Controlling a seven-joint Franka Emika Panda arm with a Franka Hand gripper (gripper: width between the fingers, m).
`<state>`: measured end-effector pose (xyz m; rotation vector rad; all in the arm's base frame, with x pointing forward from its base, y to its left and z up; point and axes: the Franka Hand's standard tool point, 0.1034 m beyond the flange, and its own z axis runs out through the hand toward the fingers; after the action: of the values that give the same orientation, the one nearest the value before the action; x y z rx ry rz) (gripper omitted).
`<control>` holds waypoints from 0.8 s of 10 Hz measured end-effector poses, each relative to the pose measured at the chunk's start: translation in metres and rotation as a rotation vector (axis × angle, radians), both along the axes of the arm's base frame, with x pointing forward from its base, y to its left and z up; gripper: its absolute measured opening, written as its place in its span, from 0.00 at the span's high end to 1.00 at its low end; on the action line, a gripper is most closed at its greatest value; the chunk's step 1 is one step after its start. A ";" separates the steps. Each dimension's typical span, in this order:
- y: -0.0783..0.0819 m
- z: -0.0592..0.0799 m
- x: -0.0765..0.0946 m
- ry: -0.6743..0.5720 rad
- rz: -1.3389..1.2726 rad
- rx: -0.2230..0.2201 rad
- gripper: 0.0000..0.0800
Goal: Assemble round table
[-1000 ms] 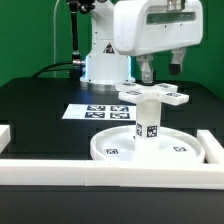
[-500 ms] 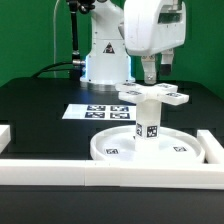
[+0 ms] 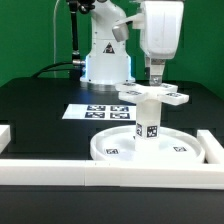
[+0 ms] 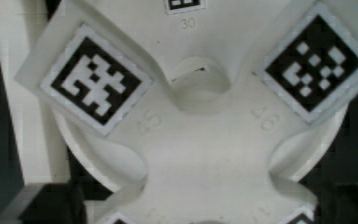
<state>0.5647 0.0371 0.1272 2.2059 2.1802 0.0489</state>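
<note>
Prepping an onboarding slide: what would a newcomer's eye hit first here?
The white stack at the exterior view's front centre: the cross-shaped foot piece sits atop the upright leg, which stands in the round disc. The pincer hangs right over the foot piece, whose big square markers fill the wrist view.

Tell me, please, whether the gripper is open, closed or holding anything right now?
Gripper: open, holding nothing. Its fingers are seen side-on, right over the cross-shaped foot piece, and the wrist view shows them only as dark shapes at its lower corners.
</note>
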 end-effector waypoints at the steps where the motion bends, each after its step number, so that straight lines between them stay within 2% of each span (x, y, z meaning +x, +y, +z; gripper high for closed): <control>1: -0.001 0.000 0.000 0.001 0.020 -0.004 0.19; 3: -0.005 -0.003 -0.001 0.006 0.080 -0.015 0.19; 8: -0.001 -0.011 -0.003 0.018 0.026 -0.011 0.19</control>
<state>0.5620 0.0364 0.1165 2.1800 2.2132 0.0176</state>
